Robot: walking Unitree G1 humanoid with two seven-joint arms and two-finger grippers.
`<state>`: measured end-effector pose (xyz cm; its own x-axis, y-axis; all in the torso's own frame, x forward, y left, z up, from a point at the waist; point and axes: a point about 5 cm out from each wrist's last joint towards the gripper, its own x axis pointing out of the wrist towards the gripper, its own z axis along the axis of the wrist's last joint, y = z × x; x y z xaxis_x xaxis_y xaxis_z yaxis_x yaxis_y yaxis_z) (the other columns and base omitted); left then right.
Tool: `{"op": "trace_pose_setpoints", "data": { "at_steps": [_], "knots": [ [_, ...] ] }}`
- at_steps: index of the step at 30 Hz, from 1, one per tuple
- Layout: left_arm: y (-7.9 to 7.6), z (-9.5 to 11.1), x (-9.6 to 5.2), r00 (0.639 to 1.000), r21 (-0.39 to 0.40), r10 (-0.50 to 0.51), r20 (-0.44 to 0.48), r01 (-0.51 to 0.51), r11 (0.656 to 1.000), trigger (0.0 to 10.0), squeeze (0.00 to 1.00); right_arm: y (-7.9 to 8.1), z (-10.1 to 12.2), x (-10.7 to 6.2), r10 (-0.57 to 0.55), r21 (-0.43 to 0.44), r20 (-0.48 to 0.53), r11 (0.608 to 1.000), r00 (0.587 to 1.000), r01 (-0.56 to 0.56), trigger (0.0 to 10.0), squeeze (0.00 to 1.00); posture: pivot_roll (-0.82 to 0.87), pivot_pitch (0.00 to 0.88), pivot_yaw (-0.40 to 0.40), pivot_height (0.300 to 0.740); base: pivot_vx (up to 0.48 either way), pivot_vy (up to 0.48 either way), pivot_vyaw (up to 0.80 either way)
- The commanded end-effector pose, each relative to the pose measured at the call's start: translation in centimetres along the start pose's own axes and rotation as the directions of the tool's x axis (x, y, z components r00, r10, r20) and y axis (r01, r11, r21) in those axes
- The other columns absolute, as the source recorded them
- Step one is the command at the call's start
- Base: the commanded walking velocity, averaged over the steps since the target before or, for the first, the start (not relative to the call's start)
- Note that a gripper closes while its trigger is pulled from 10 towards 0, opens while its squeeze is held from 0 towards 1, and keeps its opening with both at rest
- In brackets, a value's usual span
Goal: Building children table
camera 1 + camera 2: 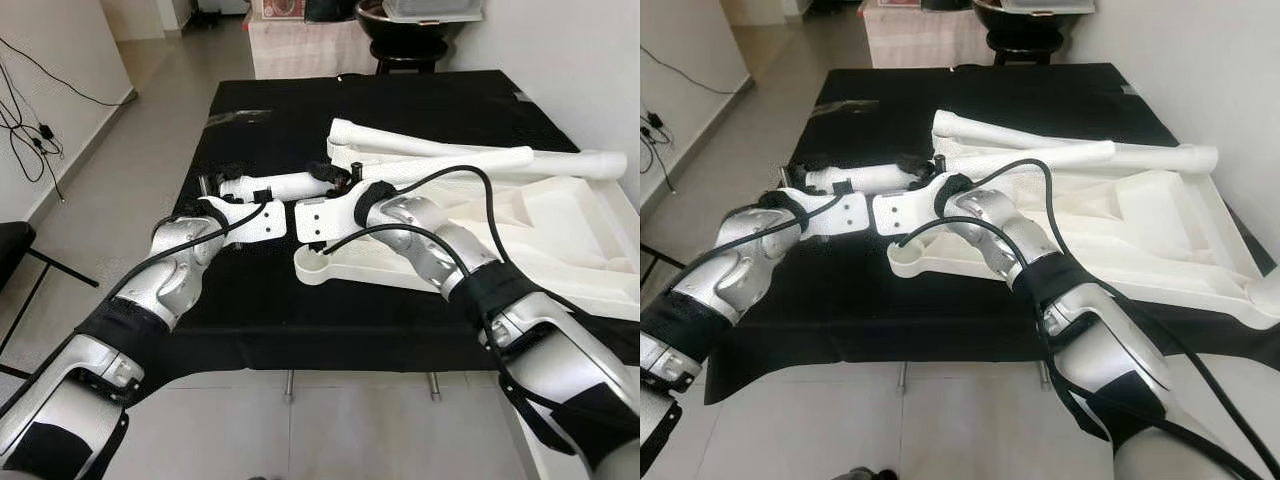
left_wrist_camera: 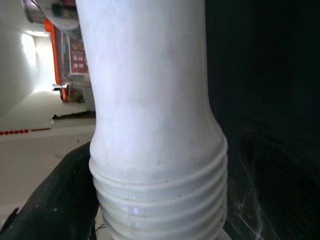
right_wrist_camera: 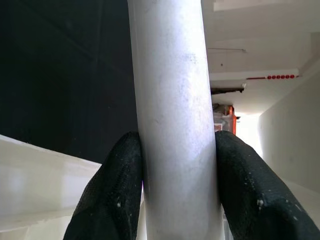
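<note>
the right gripper holds one white table leg [image 1: 285, 185], which lies level just above the black tablecloth [image 1: 260, 300] at about the middle of the head view. the right gripper [image 1: 335, 178] is clamped round the smooth shaft, its two black fingers [image 3: 112, 195] pressed against either side. the left gripper [image 1: 215, 187] is at the threaded end; one black finger [image 2: 55, 200] lies against the leg beside the screw ridges, but there is a gap on the other side, so it is open around it.

the upturned white tabletop [image 1: 560, 230] lies at 3 o'clock of the leg, with one more leg [image 1: 440, 150] resting across it. its nearest corner socket [image 1: 312, 265] sits at 5 o'clock of the held leg, close by.

to do this step well, i judge the left gripper should move clear of the thread so the ridges are free, while the right keeps a firm hold on the shaft. then stand the leg upright over the socket, thread down, and turn it in squarely; a slanted start would likely cross the thread.
</note>
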<state>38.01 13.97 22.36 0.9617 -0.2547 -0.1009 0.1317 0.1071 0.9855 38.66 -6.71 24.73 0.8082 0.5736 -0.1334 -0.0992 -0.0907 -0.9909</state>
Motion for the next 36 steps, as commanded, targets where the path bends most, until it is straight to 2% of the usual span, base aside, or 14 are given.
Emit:
{"op": "trace_pose_setpoints", "data": {
  "at_steps": [1,3,6,12,13,15,16,31,32,34,36],
  "knots": [
    [-0.2,-0.2,0.1,1.0,-0.029,-0.016,-0.004,0.016,0.999,10.0,0.0,-0.2,0.4,-0.1,-0.013,0.022,0.024,1.0,1.0,0.013,10.0,0.0,-0.07,0.093,0.037,0.74,0.0,0.0,0.0],
    [-0.2,-0.2,0.1,1.0,-0.029,-0.016,-0.004,0.016,0.999,10.0,0.0,-0.2,0.4,-0.1,-0.013,0.022,0.024,1.0,1.0,0.013,10.0,0.0,-0.07,0.093,0.037,0.74,0.0,0.0,0.0],
    [-0.4,0.5,0.4,0.999,-0.08,-0.024,0.029,0.027,0.996,10.0,0.0,-0.3,0.9,-0.2,-0.015,0.034,0.045,0.999,0.999,0.013,10.0,0.0,-0.07,0.093,0.037,0.74,0.0,0.0,0.0],
    [0.1,1.2,0.6,0.998,-0.076,-0.001,0.055,0.005,0.997,10.0,0.0,-0.5,1.3,-0.3,-0.015,0.045,0.059,0.999,0.998,0.012,10.0,0.0,-0.07,0.091,0.038,0.74,0.0,0.0,0.0],
    [0.3,1.3,0.6,0.998,-0.069,0.008,0.06,-0.004,0.998,5.6,0.0,-0.5,1.3,-0.3,-0.015,0.048,0.062,0.999,0.998,0.012,10.0,0.0,-0.07,0.09,0.037,0.74,0.0,0.0,0.0],
    [0.4,1.4,0.7,0.998,-0.063,0.013,0.063,-0.009,0.998,5.6,0.0,-0.5,1.4,-0.4,-0.015,0.049,0.063,0.999,0.998,0.012,10.0,0.0,-0.07,0.09,0.037,0.74,0.0,0.0,0.0],
    [0.4,1.5,0.7,0.998,-0.063,0.013,0.065,-0.009,0.998,0.0,0.0,-0.5,1.4,-0.4,-0.015,0.054,0.065,0.998,0.998,0.012,10.0,0.0,-0.07,0.089,0.038,0.74,0.0,0.0,0.0],
    [0.3,1.3,0.2,0.998,-0.064,0.008,0.058,-0.004,0.998,0.0,0.0,-0.6,1.5,-0.5,-0.017,0.076,0.062,0.997,0.998,0.012,10.0,0.0,-0.07,0.087,0.034,0.74,0.0,0.0,0.0],
    [0.4,1.1,0.0,0.998,-0.075,0.018,0.052,-0.014,0.997,0.0,0.0,-1.0,1.4,-0.6,-0.046,0.144,0.055,0.989,0.997,0.038,10.0,1.0,-0.07,0.09,0.033,0.74,0.0,0.0,0.0],
    [0.9,0.6,-0.3,0.998,-0.103,0.05,0.039,-0.046,0.994,0.0,0.0,-1.7,0.9,-0.8,-0.102,0.273,0.039,0.958,0.994,0.088,10.0,1.0,-0.07,0.09,0.033,0.74,0.0,0.0,0.0],
    [0.9,0.6,-0.3,0.998,-0.103,0.05,0.039,-0.046,0.994,0.0,0.0,-1.7,0.9,-0.8,-0.102,0.273,0.039,0.958,0.994,0.088,10.0,1.0,-0.07,0.09,0.033,0.74,0.0,0.0,0.0]
  ]
}}
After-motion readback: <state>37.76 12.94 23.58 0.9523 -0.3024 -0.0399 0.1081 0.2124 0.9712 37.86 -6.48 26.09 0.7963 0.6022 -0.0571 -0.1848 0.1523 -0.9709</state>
